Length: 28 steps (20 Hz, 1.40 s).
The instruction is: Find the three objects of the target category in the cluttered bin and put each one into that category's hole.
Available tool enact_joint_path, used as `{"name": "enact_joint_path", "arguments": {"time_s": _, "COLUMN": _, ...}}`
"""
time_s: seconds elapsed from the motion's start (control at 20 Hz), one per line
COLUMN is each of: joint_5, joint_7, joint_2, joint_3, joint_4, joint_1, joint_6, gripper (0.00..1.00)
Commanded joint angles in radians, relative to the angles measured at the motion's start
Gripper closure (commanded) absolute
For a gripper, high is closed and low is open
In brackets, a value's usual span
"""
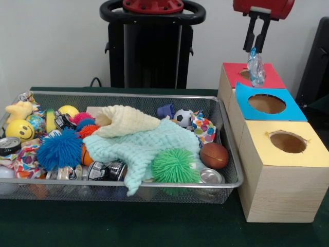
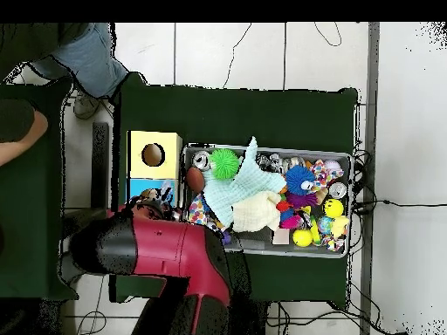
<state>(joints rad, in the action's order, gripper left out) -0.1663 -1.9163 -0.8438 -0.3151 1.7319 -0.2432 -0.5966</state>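
In the front view my gripper hangs at the top right, shut on the top of a crumpled clear-blue plastic bottle. The bottle dangles over the blue-topped box and hides part of the red-topped box's hole. The wire mesh bin lies to the left, full of clutter: crushed cans, spiky balls, sports balls and cloths. In the overhead view my red arm covers the red box and the gripper.
A blue-topped box and a yellow-topped box stand in a row in front of the red one, each with a round hole. A mint cloth and a cream cloth cover the bin's middle. A person shows at the overhead view's upper left.
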Motion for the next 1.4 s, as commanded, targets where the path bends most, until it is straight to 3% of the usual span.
{"name": "enact_joint_path", "arguments": {"time_s": 0.05, "joint_5": -0.039, "joint_7": -0.286, "joint_2": 0.086, "joint_3": -0.008, "joint_4": -0.076, "joint_1": 0.000, "joint_6": -0.044, "gripper": 1.00}}
{"name": "enact_joint_path", "arguments": {"time_s": 0.55, "joint_5": -0.041, "joint_7": -0.261, "joint_2": 0.089, "joint_3": 0.001, "joint_4": -0.029, "joint_1": 0.007, "joint_6": 0.013, "gripper": 1.00}}
{"name": "enact_joint_path", "arguments": {"time_s": 1.4, "joint_5": -0.074, "joint_7": -0.333, "joint_2": 0.084, "joint_3": -0.034, "joint_4": 0.058, "joint_1": -0.090, "joint_6": 0.086, "gripper": 1.00}}
